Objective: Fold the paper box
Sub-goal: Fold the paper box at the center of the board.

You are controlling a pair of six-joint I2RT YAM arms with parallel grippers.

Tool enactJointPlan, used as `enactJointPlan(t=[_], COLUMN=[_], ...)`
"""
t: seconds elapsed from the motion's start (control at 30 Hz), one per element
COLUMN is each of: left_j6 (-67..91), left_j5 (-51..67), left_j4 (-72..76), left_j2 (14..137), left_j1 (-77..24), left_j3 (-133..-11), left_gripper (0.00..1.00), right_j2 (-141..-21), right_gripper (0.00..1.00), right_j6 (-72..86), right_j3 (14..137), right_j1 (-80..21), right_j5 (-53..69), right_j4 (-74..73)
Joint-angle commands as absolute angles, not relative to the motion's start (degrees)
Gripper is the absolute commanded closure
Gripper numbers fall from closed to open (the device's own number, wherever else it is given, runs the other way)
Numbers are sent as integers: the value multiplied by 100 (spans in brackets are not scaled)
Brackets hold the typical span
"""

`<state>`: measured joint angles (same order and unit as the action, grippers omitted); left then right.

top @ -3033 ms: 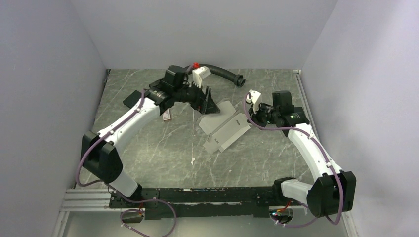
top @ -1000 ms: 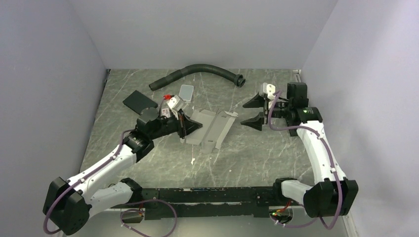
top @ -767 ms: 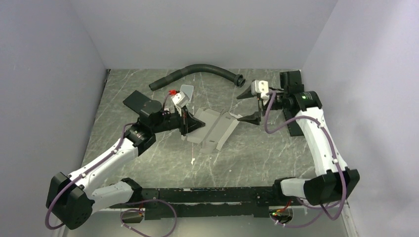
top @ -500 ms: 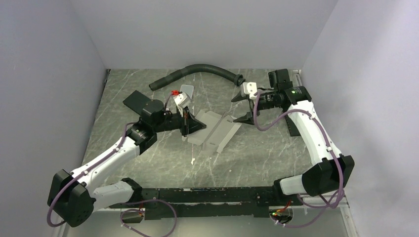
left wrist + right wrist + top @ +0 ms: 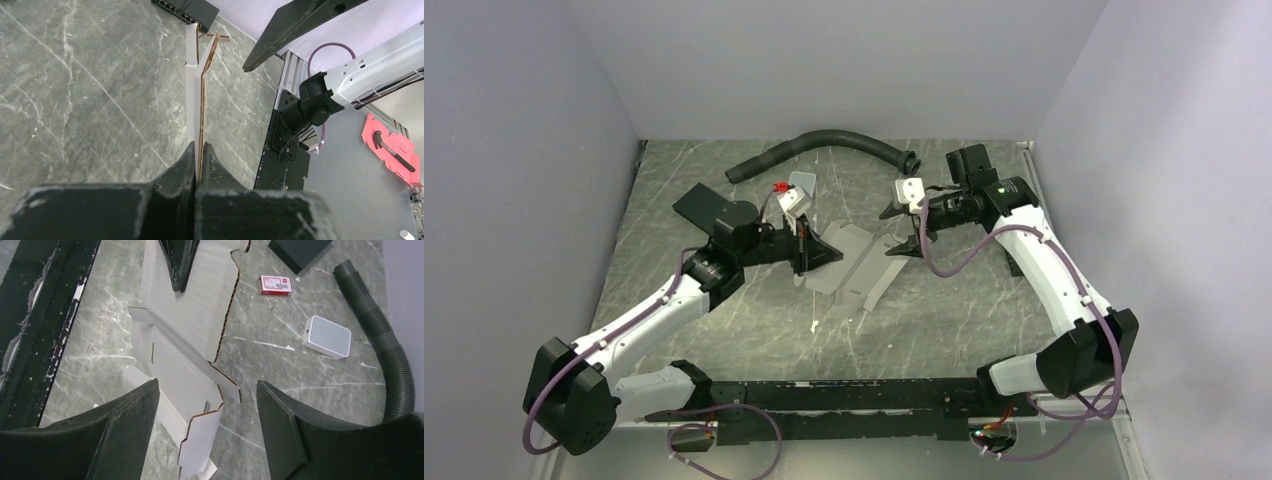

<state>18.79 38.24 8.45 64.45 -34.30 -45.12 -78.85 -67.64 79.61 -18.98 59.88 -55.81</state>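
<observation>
The paper box (image 5: 861, 268) is a white creased die-cut sheet with tabbed flaps, held up above mid-table by its left edge. My left gripper (image 5: 820, 256) is shut on that left edge; in the left wrist view the sheet (image 5: 192, 90) runs edge-on out from between the closed fingers (image 5: 186, 160). My right gripper (image 5: 899, 230) is open over the sheet's right end. In the right wrist view a tabbed flap (image 5: 202, 435) lies below the wide gap between its fingers (image 5: 135, 410), untouched. The left gripper's tip (image 5: 177, 260) shows at the sheet's far end.
A dark corrugated hose (image 5: 824, 145) curves along the back. A black flat pad (image 5: 699, 205) lies back left. A light grey rounded tile (image 5: 327, 336) and a small red-and-white box (image 5: 276, 284) sit behind the sheet. Walls close in on three sides.
My right gripper has swung left from the right side until it stands over the sheet's right end, its jaws now open. The left gripper has closed on the sheet and shifted slightly back.
</observation>
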Motion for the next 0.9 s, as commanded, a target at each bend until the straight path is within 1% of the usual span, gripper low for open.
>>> enactJointPlan(t=[0.0, 0.27, 0.5, 0.6, 0.73, 0.87], left_j6=[1944, 2047, 2270, 2396, 2598, 2831], left_j5=[3859, 3748, 3419, 3282, 3059, 2887], left_j4=[1149, 1222, 1277, 1293, 1363, 1488], left_j2=[6398, 6433, 6523, 6579, 6618, 6601], left_j1=[-3419, -3419, -3415, -3411, -3410, -3410], left_j3=[-4588, -4550, -4527, -4539, -4516, -4454], left_gripper=[100, 100, 100, 100, 100, 100], right_j2=[-7901, -7870, -7753, -7723, -7687, -7610], right_gripper=[27, 36, 48, 54, 63, 69], right_j6=[-6720, -6773, -6643, -6529, -6297, -5948], right_j3=[7889, 7863, 7720, 7700, 7593, 7383], right_j1=[-1957, -2025, -2069, -2095, -2163, -2258], right_j5=[5871, 5839, 5832, 5793, 5606, 5304], right_j4=[-5322, -5366, -5211, -5120, -4875, -4451])
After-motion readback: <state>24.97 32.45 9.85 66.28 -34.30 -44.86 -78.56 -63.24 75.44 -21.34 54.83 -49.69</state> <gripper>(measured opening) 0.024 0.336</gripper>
